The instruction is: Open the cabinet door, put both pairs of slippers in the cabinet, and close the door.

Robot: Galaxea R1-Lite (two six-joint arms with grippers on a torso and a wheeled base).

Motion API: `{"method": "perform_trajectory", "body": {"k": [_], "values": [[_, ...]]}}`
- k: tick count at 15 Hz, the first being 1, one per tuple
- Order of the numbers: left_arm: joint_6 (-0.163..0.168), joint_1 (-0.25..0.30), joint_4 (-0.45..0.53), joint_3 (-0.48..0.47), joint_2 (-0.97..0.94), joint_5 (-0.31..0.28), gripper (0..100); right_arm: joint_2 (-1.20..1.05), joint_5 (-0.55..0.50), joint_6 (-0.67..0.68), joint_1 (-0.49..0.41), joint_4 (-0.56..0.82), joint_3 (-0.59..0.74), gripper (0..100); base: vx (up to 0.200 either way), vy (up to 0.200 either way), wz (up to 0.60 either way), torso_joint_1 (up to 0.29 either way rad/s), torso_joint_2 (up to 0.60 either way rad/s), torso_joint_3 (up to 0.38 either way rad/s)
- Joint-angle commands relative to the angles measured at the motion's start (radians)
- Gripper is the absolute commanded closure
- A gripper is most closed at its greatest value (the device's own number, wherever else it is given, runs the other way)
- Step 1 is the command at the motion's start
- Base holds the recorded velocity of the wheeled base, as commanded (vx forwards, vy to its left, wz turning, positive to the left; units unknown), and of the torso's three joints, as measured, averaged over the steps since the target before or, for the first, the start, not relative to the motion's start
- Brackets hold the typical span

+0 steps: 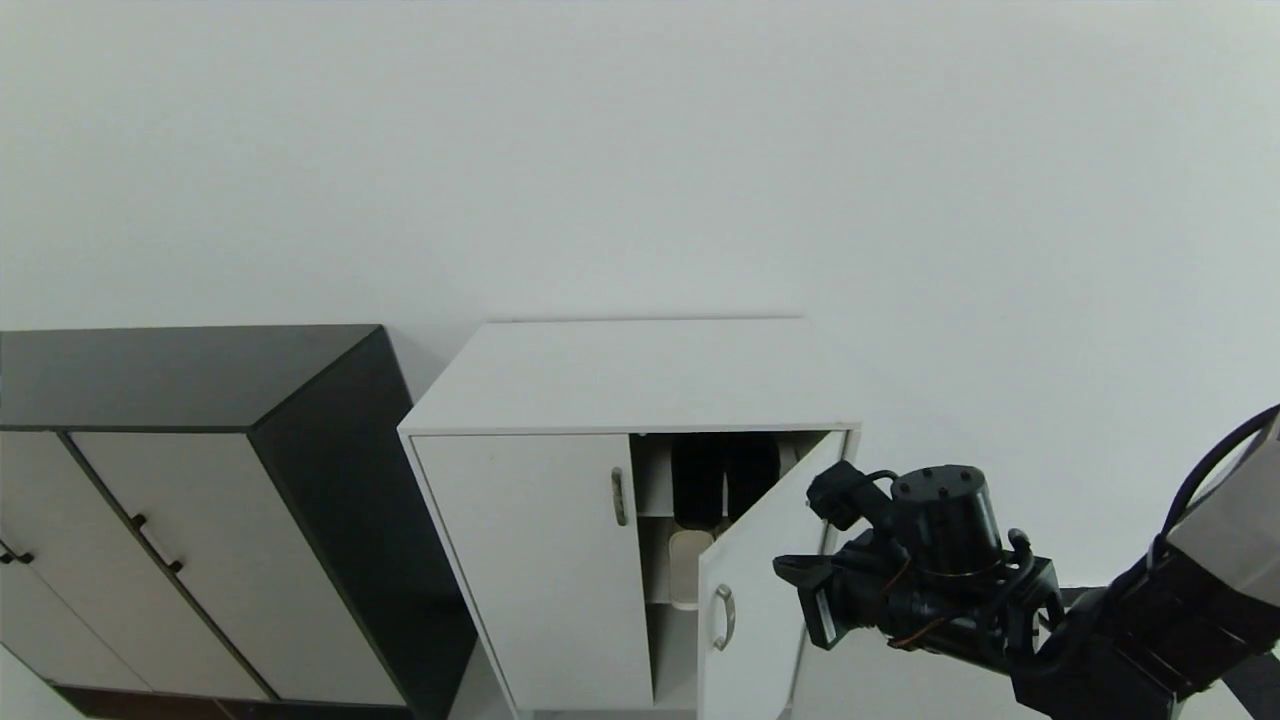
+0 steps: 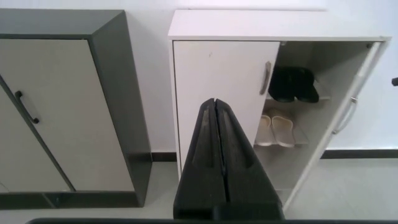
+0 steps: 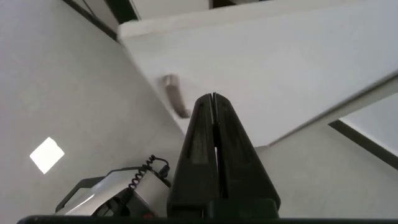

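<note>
White cabinet (image 1: pixel 620 375), lower centre of head view: right door (image 1: pixel 745 560) ajar. Upper shelf: black slippers (image 2: pixel 295 84). Lower shelf: pale slippers (image 2: pixel 278 127), half hidden behind door from the head. Fingers pressed together on left gripper (image 2: pixel 216 102) and right gripper (image 3: pixel 214 99).

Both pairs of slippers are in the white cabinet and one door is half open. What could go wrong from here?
1. The beige slippers lie near the lower shelf's front edge; the open door might nudge them and stop short of closing.
2. The right gripper, shut, is close to the door's handle; a push there might snag the handle or slide off the smooth panel.
</note>
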Motion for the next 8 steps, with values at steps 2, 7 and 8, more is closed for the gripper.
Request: {"method": "perform_trajectory", "body": {"k": [2,7,8], "values": [[0.000,0.000,0.000,0.000,0.000,0.000,100,0.022,0.001,0.001,0.000,-0.004,-0.013,100,0.000,0.000,0.00,0.000,0.00,0.000],[0.000,0.000,0.000,0.000,0.001,0.000,100,0.086,-0.002,0.009,-0.032,-0.007,-0.096,100,0.000,0.000,0.00,0.000,0.00,0.000],[0.000,0.000,0.000,0.000,0.001,0.000,100,0.100,-0.002,0.009,-0.040,-0.007,-0.114,100,0.000,0.000,0.00,0.000,0.00,0.000]]}}
